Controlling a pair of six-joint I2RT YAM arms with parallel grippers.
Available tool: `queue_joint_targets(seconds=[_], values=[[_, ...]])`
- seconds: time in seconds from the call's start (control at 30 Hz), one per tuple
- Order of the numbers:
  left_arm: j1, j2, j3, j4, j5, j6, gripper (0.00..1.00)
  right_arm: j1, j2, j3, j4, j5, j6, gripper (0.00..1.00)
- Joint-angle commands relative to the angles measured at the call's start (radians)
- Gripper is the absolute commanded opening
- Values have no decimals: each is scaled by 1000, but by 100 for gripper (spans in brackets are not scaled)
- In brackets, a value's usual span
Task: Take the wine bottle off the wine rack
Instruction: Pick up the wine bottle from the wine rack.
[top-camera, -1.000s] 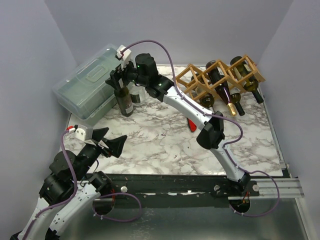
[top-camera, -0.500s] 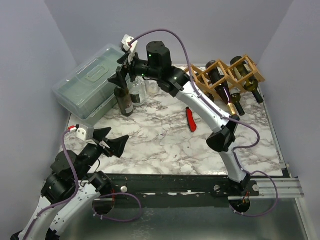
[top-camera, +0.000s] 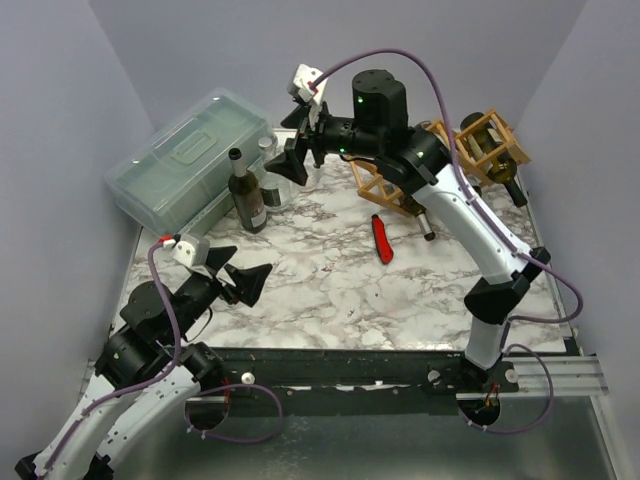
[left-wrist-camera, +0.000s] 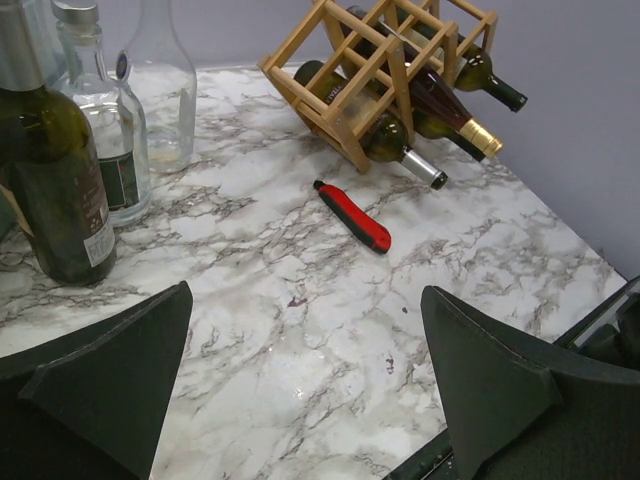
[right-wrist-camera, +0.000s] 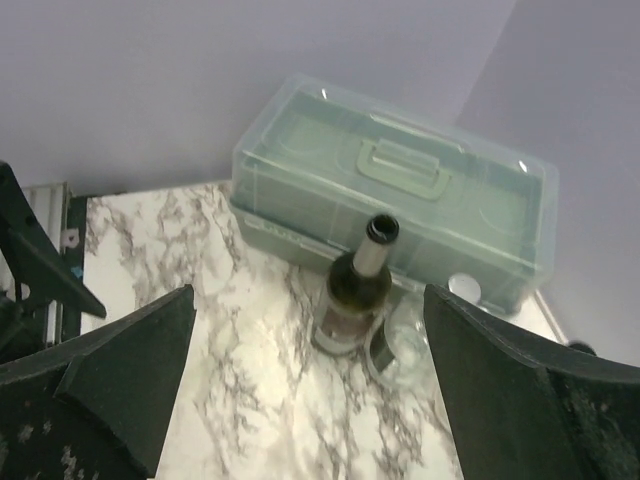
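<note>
The bottle stands upright on the counter, beside the box and well away from the rack. Your right claw hangs wide open well clear of its top, holding nothing. Your left claw is open too. This looks like the last step: pull back without bumping the bottle.

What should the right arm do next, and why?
Probably lift the right gripper away toward the rack. Its jaws are open and clear of the bottle, which stands upright beside the box, so that bottle looks delivered and the gripper has nothing left to do there.
</note>
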Motion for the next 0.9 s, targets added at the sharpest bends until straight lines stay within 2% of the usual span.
queue_joint_targets(seconds=[0.0,0.2,0.33,0.67,0.87], values=[[6,50,25,66,51,48,99,-42,-93,-97,-100,-8,-29,99],[7,117,57,93,72,91,99,-135,-214,-225,-143,-16,-48,99],[7,174,91,100,83,133,99,-287,-297,-324,-123,-89,-12,100],[55,359,168,168,224,205,99,-650,-491,-620,-25,-198,75,100],[118,455,137,247,329,188,99,-856,-563,-794,69,-234,149,100]])
